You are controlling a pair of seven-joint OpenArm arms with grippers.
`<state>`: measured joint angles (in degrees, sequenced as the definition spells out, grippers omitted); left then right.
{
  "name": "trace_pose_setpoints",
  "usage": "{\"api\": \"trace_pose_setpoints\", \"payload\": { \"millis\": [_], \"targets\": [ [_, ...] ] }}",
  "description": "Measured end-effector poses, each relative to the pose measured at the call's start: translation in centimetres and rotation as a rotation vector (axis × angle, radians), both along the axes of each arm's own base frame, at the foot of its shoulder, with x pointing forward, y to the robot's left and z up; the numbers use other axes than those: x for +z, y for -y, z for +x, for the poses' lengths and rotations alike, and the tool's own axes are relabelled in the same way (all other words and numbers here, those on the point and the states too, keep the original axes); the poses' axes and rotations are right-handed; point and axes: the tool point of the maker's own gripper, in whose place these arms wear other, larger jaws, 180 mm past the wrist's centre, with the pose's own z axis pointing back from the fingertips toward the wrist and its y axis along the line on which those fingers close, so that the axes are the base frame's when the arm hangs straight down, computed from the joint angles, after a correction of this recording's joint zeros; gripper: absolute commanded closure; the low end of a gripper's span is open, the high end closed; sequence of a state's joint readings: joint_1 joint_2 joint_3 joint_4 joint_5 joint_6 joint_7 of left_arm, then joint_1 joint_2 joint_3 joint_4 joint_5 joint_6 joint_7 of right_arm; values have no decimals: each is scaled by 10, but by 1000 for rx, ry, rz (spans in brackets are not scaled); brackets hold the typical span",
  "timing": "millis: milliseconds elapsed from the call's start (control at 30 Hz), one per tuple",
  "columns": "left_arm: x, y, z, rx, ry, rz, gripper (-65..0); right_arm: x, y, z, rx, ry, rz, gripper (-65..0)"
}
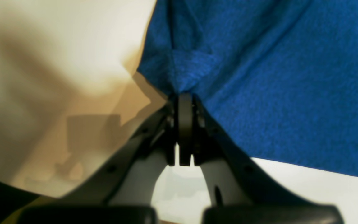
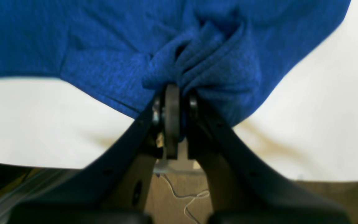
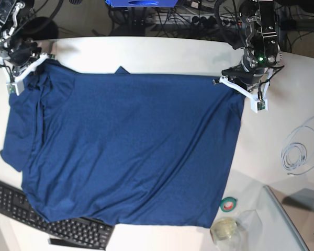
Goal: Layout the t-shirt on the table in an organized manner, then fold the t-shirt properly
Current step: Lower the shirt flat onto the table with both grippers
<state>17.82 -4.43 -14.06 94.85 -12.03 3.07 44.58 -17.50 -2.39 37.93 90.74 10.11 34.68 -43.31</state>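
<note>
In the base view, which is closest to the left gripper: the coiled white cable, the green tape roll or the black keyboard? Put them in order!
From the left gripper, at that view's upper right:
1. Coiled white cable, on the right side of the table.
2. Green tape roll, near the t-shirt's lower right corner.
3. Black keyboard, far across at the lower left.

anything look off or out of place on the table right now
Yes. The t-shirt overhangs the black keyboard at the near corner instead of lying on bare table, and its side below the right gripper is bunched into folds. A green tape roll sits by its hem.
</note>
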Motion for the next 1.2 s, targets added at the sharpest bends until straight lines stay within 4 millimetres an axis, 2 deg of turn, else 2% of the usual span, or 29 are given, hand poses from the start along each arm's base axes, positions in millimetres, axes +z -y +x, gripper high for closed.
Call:
{"api": "trace_pose_setpoints", "payload": {
  "millis": [100, 267, 400, 600, 733, 833, 900, 1100, 1200],
  "targets": [
    [-4, 0, -8, 0, -18, 0, 0, 1, 0, 1, -1, 4, 0, -2],
    [-4, -1, -9, 2, -20, 0, 0, 6, -1, -11, -2, 1, -18, -2],
    [-4, -13, -16, 40, -26, 10, 0, 7, -5, -11, -4, 9, -12, -3],
    [5, -13, -9, 36, 5, 16, -2, 9, -5, -9, -4, 16, -12, -6],
    [8, -13, -7, 34, 14, 20, -145, 9, -6, -9, -5, 16, -11, -5],
    [8, -14, -9, 38, 12, 19, -199, 8, -6, -12, -5, 11, -11, -5],
    [9, -21, -10, 62, 15, 21, -209, 7, -6, -15, -4, 2, -11, -5],
    [18, -66, -21, 179, 23, 77, -202, 6, -6, -18, -5, -6, -10, -8],
    [24, -65, -16, 187, 46, 61, -199, 8, -6, -20, -2, -6, -16, -24]
  ]
}}
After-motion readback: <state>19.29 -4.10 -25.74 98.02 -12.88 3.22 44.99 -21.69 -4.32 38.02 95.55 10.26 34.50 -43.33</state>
